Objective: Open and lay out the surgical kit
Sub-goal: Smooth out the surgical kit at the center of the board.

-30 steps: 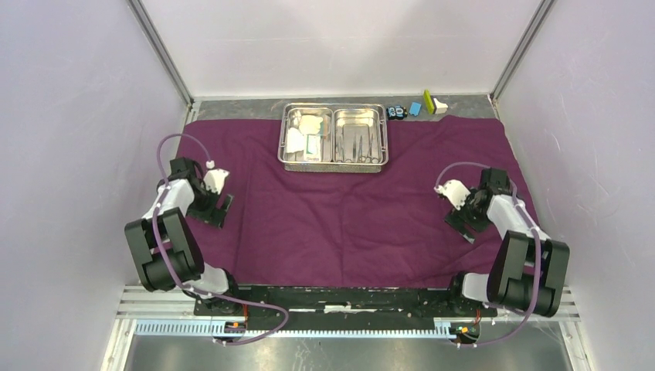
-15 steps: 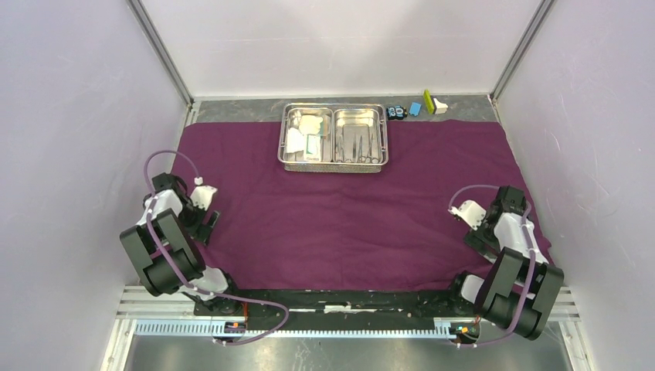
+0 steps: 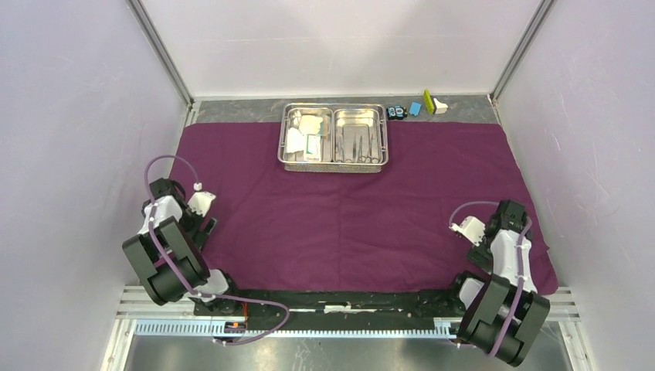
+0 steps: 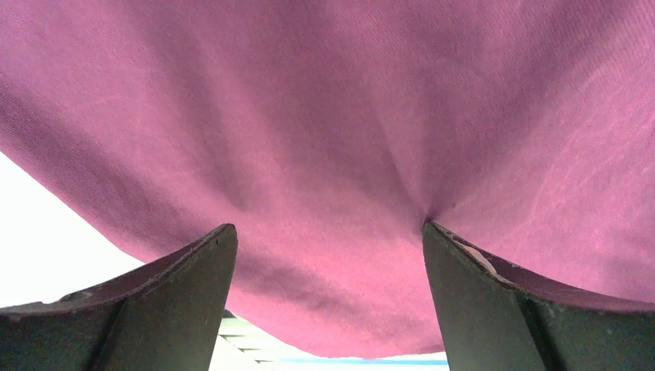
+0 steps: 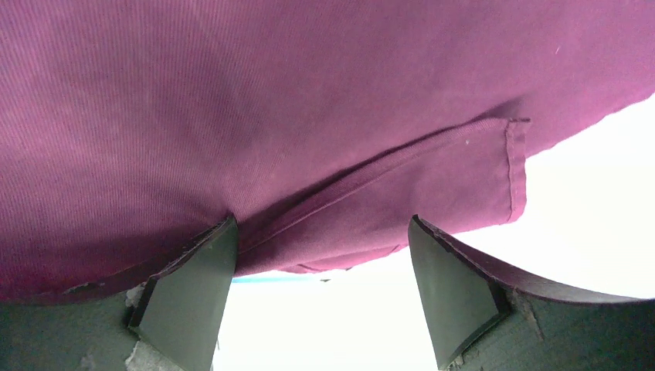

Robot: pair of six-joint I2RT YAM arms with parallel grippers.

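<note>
Tray (image 3: 334, 137) sat at the middle of the cloth's far edge, square to it. Its left compartment held the white packet and pads (image 3: 303, 137); its right compartment held the slim steel instruments (image 3: 360, 144). Nothing had been taken out, so by my reading laying-out had not begun.

Cloth (image 3: 355, 209) lay opened flat over most of the table (image 3: 232, 110), with a grey strip of table bare along the far edge. My reading: the cloth was spread first to give the instruments a surface to lie on.

Left gripper (image 3: 207, 226) was low at the cloth's near-left corner and right gripper (image 3: 477, 246) low at the near-right corner. Both stood at the cloth's margins, presumably for smoothing or tugging the corners.

The top view showed the layout but not the jaws. The wrist views did:
- Left gripper (image 4: 328, 228): jaws spread wide, nothing between them. One fingertip (image 4: 440, 236) touched the cloth and raised a small pucker.
- Right gripper (image 5: 323, 220): jaws spread wide, pinching nothing. Just ahead of them the hem (image 5: 494, 178) lay doubled over at the corner, a fold too small to make out from above.

Small blue and yellow-green blocks (image 3: 417, 107) sat off the cloth near the table's far-right corner, well apart from both arms.
</note>
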